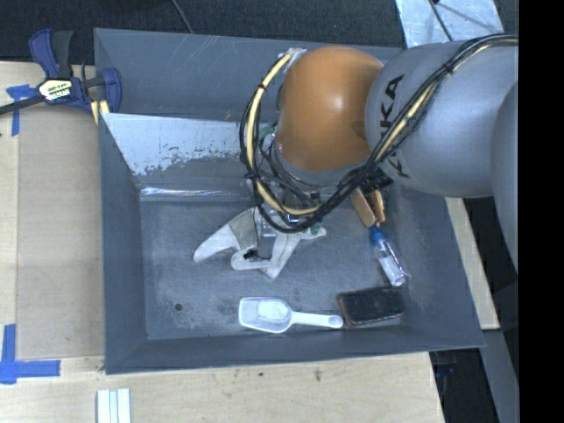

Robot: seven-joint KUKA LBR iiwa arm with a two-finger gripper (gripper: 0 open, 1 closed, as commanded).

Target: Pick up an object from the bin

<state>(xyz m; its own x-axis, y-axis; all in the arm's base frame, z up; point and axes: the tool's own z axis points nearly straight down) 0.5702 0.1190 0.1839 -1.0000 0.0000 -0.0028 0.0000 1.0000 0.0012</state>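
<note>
My gripper point(261, 234) reaches down below the arm's orange dome into the middle of the bin. Its white, angular fingers spread left and right. Whether anything is held I cannot tell. A white plastic scoop point(280, 314) lies in front of it near the bin's front wall.
A black rectangular pad point(372, 306) lies at the front right. A clear tube with a blue cap point(389, 261) lies behind it, and a brown wooden piece point(369, 206) is partly under the arm. The arm and its cables cover the back right of the bin.
</note>
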